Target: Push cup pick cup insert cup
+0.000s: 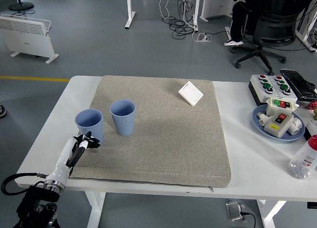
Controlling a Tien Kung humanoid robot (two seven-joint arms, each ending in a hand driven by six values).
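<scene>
Fingertips of my left hand [85, 141] touched the near-left blue cup [89, 124] w/ fingers loosely curled, gripping nothing; second cup [123, 117] stood just right on mat [163, 139].

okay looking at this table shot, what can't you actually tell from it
- Head view: whether the left hand touches the near cup; its dark fingers are too small to tell.
- Head view: the near cup's lower side, hidden behind that hand.
- Head view: the right arm, out of frame.
- Head view: labels on the button box, too small to read.
- Head view: the bottle, cut off by the right edge.
</scene>
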